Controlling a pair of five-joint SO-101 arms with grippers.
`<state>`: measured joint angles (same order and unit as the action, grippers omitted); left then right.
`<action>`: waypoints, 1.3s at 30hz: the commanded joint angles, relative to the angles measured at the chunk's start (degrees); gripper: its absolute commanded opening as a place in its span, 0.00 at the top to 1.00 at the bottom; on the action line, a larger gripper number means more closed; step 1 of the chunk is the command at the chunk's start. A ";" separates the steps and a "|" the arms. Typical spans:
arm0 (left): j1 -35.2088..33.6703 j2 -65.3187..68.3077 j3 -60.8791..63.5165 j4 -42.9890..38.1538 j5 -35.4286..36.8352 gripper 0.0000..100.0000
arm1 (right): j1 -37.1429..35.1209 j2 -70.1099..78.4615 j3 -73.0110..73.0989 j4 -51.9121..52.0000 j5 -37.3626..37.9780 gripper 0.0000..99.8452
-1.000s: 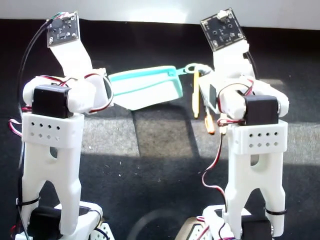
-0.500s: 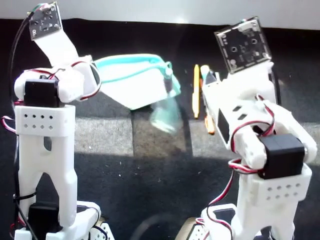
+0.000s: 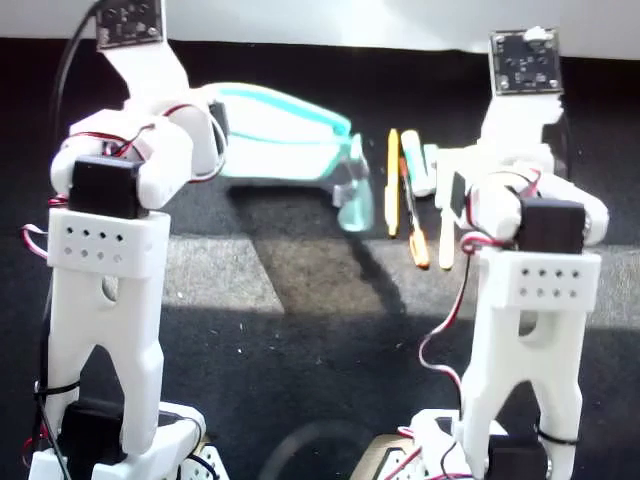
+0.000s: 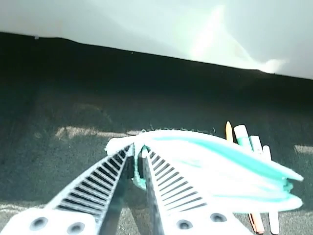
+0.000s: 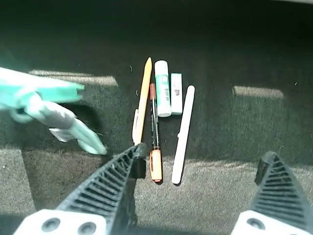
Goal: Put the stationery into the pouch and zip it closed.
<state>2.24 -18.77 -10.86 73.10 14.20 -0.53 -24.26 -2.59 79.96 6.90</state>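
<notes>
My left gripper [image 4: 137, 152] is shut on one end of the teal and white pouch [image 3: 283, 138], which hangs above the dark mat; the pouch [image 4: 220, 171] stretches away from the fingers. A teal tab [image 3: 352, 196] dangles from its far end. To the right of the pouch, the stationery lies in a row on the mat: a yellow pen [image 5: 142, 100], an orange marker [image 5: 154, 132], a glue stick [image 5: 162, 88], a small green eraser [image 5: 176, 93] and a white pen [image 5: 183, 134]. My right gripper [image 5: 203, 159] stands open just short of them, holding nothing.
The table is covered by a dark mat [image 3: 300, 330] crossed by a lighter sunlit band [image 3: 220, 270]. A white wall [image 4: 146, 19] runs along the far edge. Both arms' white bases [image 3: 105, 330] stand at the near side.
The pouch's far end has left the right gripper and swung left and down, its tab now dangling. The right arm has drawn back from the pouch to stand over the pens.
</notes>
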 commanded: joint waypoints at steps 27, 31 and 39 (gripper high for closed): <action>-6.73 -0.84 26.86 -7.30 -6.68 0.99 | -6.55 48.84 -16.84 -25.36 -0.44 0.80; -6.73 -0.84 27.47 -7.30 -6.77 0.99 | -6.55 60.53 -29.23 -25.01 -0.44 0.79; -6.55 -0.84 27.12 -7.65 -6.86 0.99 | -4.26 77.58 -52.97 -18.77 -2.37 0.79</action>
<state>-4.00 -20.09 13.32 65.63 7.69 -6.07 50.37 -46.46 59.12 5.32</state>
